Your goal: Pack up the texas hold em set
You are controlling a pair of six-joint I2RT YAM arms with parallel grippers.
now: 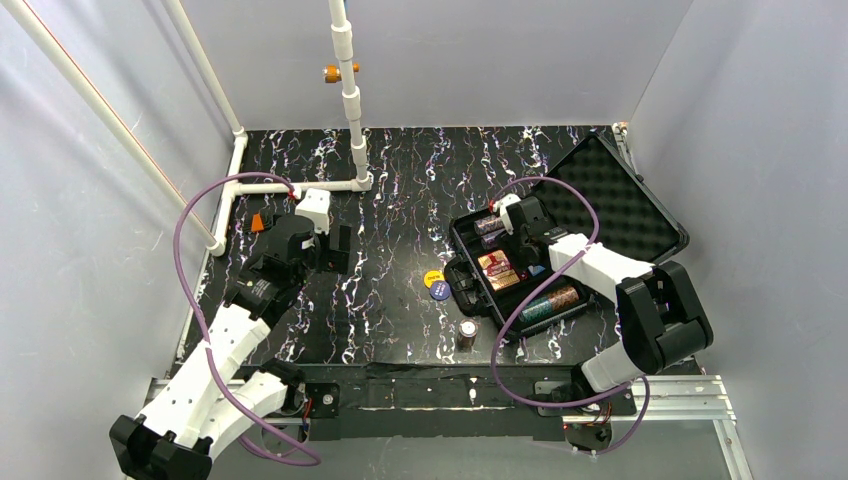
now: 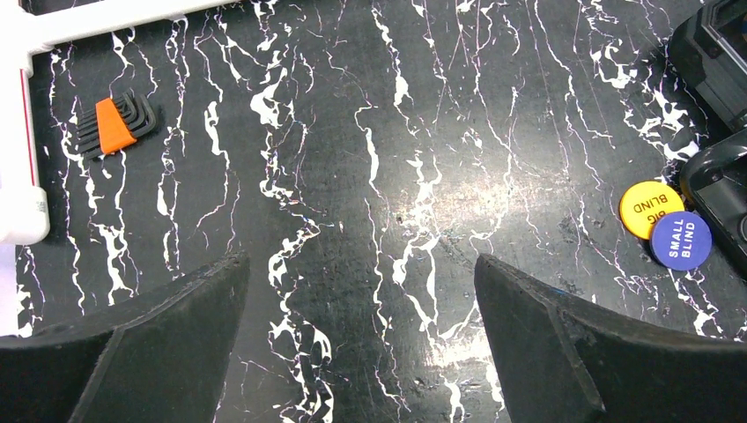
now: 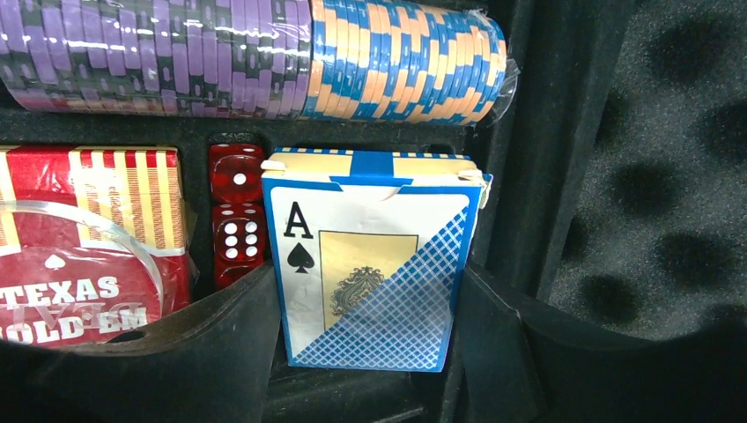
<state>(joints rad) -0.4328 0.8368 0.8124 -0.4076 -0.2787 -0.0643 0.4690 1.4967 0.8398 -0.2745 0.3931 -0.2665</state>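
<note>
The black case [image 1: 468, 296] lies open at the right, its egg-crate foam lid [image 1: 620, 200] tilted back. Inside it, in the right wrist view, lie a row of purple and blue-orange chips [image 3: 264, 57], a red deck [image 3: 97, 203] under a clear round "Texas Hold'em" disc [image 3: 75, 282], and two red dice [image 3: 236, 216]. My right gripper [image 3: 370, 352] is shut on the blue card deck [image 3: 374, 273], which stands in the compartment beside the dice. The yellow button [image 2: 651, 208] and blue button [image 2: 681, 240] lie on the table left of the case. My left gripper [image 2: 361, 335] hangs open over bare table.
A short chip stack [image 1: 467, 333] stands on the table in front of the case. An orange-and-black hex key set [image 2: 114, 125] lies at the back left near the white pipe frame [image 1: 290, 185]. A white post [image 1: 350, 90] rises at the back.
</note>
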